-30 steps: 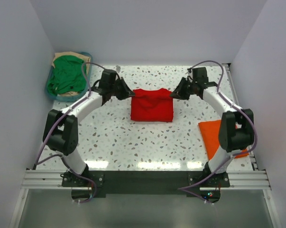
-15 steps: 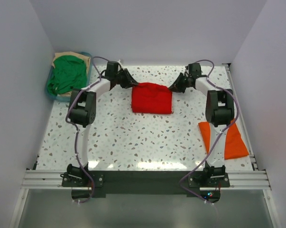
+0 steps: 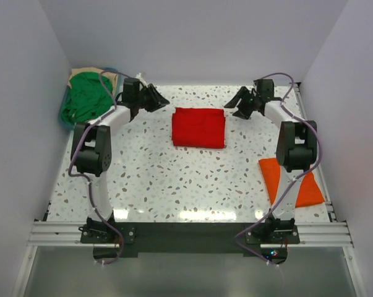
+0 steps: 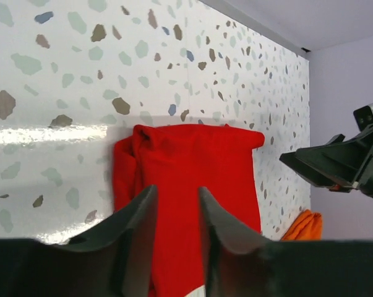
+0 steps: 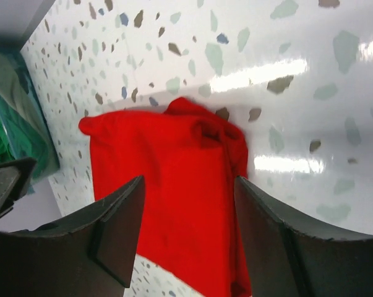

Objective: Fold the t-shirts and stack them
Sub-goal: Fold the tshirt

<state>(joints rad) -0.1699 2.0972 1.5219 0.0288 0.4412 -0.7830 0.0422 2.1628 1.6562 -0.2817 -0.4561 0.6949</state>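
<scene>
The red t-shirt [image 3: 198, 127] lies folded into a rectangle on the speckled table, toward the back middle. My left gripper [image 3: 163, 101] hovers off its far left corner, open and empty. My right gripper [image 3: 233, 107] stands open off the far right corner, also empty. In the left wrist view the red t-shirt [image 4: 192, 179] shows between the parted fingers [image 4: 137, 229]. In the right wrist view the red t-shirt [image 5: 167, 179] lies beyond widely spread fingers [image 5: 118, 229]. A folded orange t-shirt [image 3: 294, 179] rests near the right edge. A green t-shirt [image 3: 86, 98] lies on a tan one [image 3: 87, 73] in the basket.
The teal basket [image 3: 67, 122] sits at the back left corner, behind the left arm. White walls close in the table at the left, right and back. The arms' bases stand on the dark rail at the near edge.
Both grippers have opened, let go of the red t-shirt's far edge and drawn outward and back. The shirt now lies flat, folded.
</scene>
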